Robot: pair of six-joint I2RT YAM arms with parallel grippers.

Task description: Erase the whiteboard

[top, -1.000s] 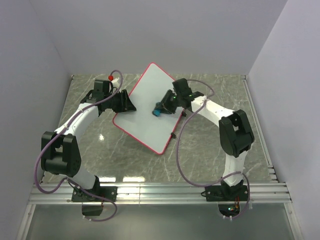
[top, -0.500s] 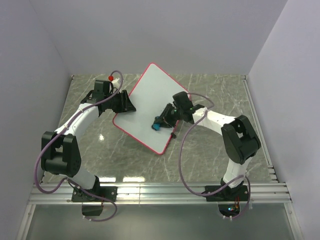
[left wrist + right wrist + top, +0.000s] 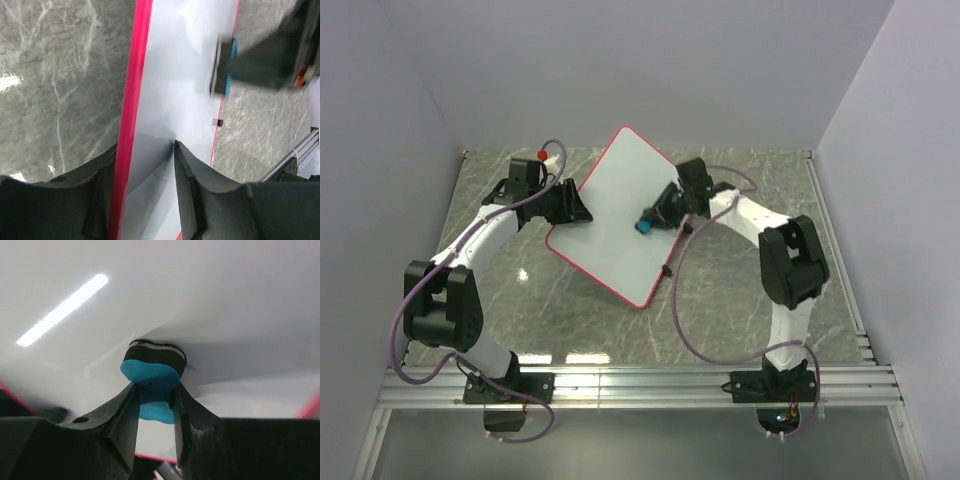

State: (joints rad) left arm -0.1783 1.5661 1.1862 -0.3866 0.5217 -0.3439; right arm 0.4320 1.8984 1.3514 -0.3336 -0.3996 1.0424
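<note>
The whiteboard (image 3: 610,215), white with a red-pink rim, lies tilted across the middle of the table. My left gripper (image 3: 572,207) is shut on its left edge; the left wrist view shows the rim and board (image 3: 165,75) between the jaws. My right gripper (image 3: 657,218) is shut on the blue eraser (image 3: 646,227) and presses it against the board's right part. In the right wrist view the eraser (image 3: 152,372) sits pinched between the jaws with its dark felt face on the white board (image 3: 200,295). The eraser (image 3: 222,67) also shows in the left wrist view.
The grey marble table (image 3: 740,290) has walls at the back and both sides. A red knob (image 3: 542,155) stands behind the left gripper. A small black clip (image 3: 667,270) sits on the board's right edge. An aluminium rail (image 3: 640,385) runs along the near edge.
My right gripper slid the eraser down the board toward the near right edge, then back up and right to the board's right part. The left gripper and board stayed still.
</note>
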